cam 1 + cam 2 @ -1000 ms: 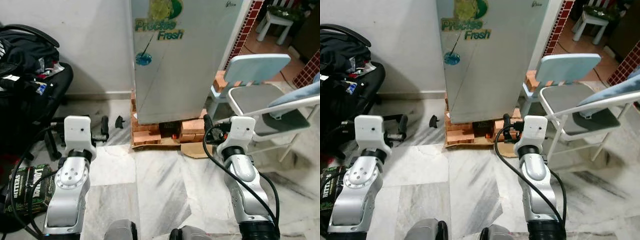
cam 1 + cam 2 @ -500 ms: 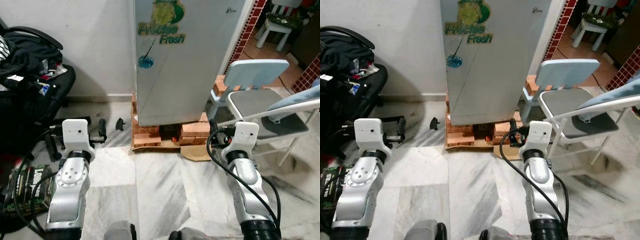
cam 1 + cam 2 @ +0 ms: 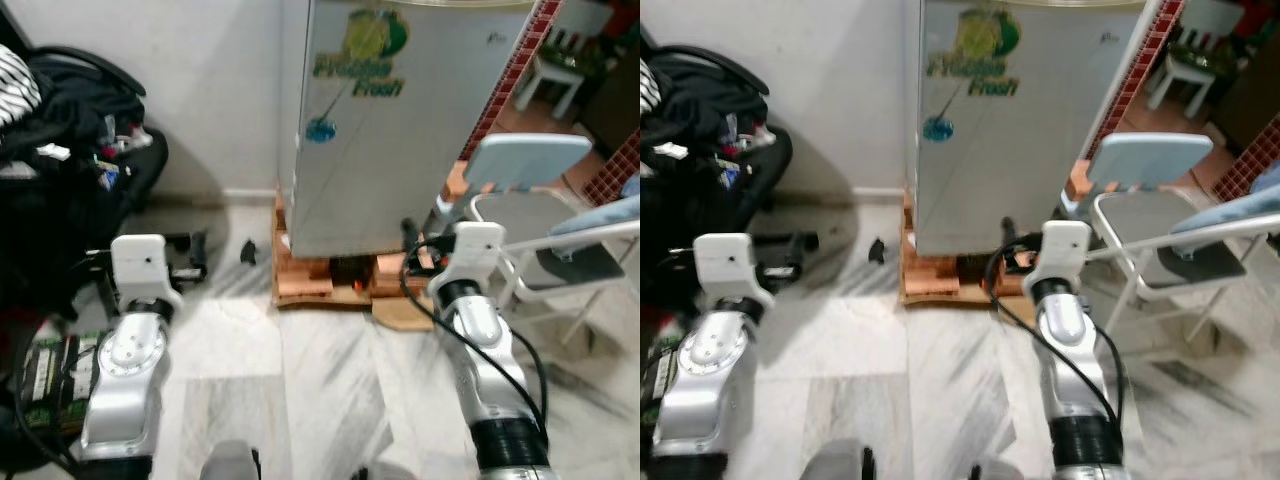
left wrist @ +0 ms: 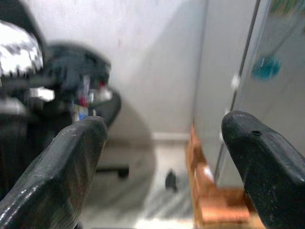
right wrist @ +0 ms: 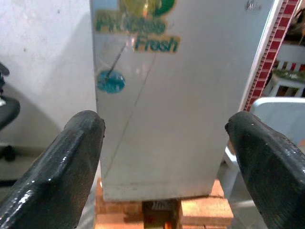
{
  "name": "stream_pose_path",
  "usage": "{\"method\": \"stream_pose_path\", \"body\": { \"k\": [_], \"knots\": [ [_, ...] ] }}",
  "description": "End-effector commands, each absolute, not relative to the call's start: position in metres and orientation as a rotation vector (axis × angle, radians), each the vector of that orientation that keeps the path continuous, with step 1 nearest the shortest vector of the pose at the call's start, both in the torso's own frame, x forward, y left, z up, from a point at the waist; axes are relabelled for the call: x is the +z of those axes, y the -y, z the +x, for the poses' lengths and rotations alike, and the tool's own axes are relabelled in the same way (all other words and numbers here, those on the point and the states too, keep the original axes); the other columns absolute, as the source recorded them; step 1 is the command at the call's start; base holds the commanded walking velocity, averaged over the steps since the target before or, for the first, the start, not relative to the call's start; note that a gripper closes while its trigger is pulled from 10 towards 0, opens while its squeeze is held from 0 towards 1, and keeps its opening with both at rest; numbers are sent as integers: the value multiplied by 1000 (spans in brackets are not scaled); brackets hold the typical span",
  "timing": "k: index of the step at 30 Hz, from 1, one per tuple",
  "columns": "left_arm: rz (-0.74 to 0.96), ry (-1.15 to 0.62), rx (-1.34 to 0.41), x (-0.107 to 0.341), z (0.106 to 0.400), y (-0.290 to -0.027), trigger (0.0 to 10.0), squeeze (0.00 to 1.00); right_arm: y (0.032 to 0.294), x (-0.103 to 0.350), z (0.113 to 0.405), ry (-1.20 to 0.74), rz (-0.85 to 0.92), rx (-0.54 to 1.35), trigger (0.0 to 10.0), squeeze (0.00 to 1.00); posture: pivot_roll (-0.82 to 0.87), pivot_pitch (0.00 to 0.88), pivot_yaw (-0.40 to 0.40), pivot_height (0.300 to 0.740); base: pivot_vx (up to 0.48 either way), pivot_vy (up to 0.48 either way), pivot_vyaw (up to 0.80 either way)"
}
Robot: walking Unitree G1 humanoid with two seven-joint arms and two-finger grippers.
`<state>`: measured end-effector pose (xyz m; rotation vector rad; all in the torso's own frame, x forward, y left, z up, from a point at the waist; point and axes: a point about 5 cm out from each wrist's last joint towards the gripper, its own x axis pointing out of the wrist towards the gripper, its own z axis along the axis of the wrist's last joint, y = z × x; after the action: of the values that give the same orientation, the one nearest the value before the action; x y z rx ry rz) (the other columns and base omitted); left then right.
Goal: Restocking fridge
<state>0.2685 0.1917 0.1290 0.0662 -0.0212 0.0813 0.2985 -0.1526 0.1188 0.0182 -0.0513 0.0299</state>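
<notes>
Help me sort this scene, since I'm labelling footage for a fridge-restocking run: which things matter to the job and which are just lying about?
Belongs to the job:
fridge, door closed, raised on bricks
left claw, open, empty
right claw, open, empty, facing the fridge door

Just lying about:
folding chair right of the fridge
black office chair heaped with clothes, on the left
white stool in the room behind

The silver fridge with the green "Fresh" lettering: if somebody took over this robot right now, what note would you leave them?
Left gripper: open, empty, held out low toward the wall left of the fridge.
Right gripper: open, empty, aimed at the fridge door.
Silver fridge with green lettering: door closed, standing on orange bricks straight ahead.
A pale blue folding chair stands close on its right; a black office chair piled with clothes is off to the left.
Done: the robot faces the fridge.
Left: open the door and load it. I can make out no groceries here, so find them first.
</notes>
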Motion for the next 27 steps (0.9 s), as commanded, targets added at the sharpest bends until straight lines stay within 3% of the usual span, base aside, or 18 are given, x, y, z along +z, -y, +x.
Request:
{"method": "stream_pose_path", "body": {
  "k": [1, 4, 14, 22, 27],
  "knots": [
    [60, 46, 30, 135, 271, -182, 10000, 0, 161, 116, 296, 29, 19, -5, 10000, 0, 92, 48, -86, 740, 285, 386, 0],
    [61, 53, -8, 139, 272, -181, 10000, 0, 155, 117, 294, 31, 35, 10, 10000, 0, 91, 62, -81, 740, 345, 331, 0],
    [33, 12, -40, 135, 269, -178, 10000, 0, 154, 116, 289, 26, 31, 17, 10000, 0, 81, 84, -81, 740, 428, 0, -679],
    [15, -2, -66, 134, 268, -171, 10000, 0, 158, 122, 291, 34, 14, 16, 10000, 0, 76, 91, -89, 740, 431, 0, 0],
    [-3, -16, -52, 133, 268, -173, 10000, 0, 157, 119, 290, 21, 2, 19, 10000, 0, 82, 101, -95, 740, 349, 325, -761]
  ]
}}
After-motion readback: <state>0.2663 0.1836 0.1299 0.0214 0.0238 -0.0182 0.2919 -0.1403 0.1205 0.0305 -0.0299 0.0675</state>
